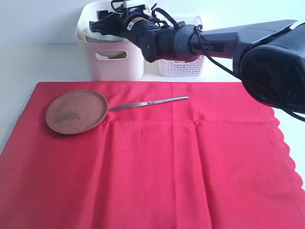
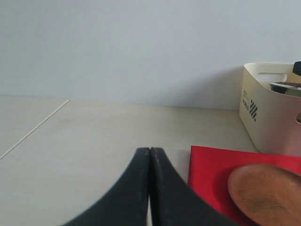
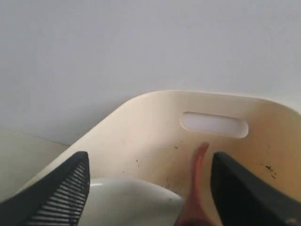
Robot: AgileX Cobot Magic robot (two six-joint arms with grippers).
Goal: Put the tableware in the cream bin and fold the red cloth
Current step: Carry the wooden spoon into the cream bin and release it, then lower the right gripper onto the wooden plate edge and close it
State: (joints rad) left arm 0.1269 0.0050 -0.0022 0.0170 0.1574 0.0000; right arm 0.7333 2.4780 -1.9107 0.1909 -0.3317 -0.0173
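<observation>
Presently, item by item.

Right pincer (image 1: 97, 24): fingers spread apart, gripping nothing, poised above the open mouth of the cream bin (image 1: 114, 67). Its wrist view looks down between the two fingers (image 3: 56, 193) into the bin.

Directly beneath the right pincer, inside the bin: a pale bowl (image 3: 131, 202) and, beside it, a brown wooden spoon (image 3: 195, 188) leaning with its handle up against the inner wall. The bin's oval cut-out handle shows on the wall beyond the pincer.

Right arm (image 1: 214, 43): stretches across the back of the scene, passing in front of the white lattice basket (image 1: 183, 67) and hiding the bin's upper rim on that side. The basket stands just beside the bin.

Left pincer (image 2: 149, 188): fingers pressed together with nothing visible between them, high over bare counter (image 2: 84, 141). It does not show in the exterior view.

Ahead of the left pincer and to one side: the corner of the red cloth (image 2: 207, 165), lying flat and unfolded on the counter, with the round brown plate (image 2: 265, 193) on it; farther on, the cream bin against the wall (image 2: 141, 47).

Steel table knife (image 1: 147, 103): flat on the cloth, close beside the plate's rim, on the near side of the bin from the right pincer.
</observation>
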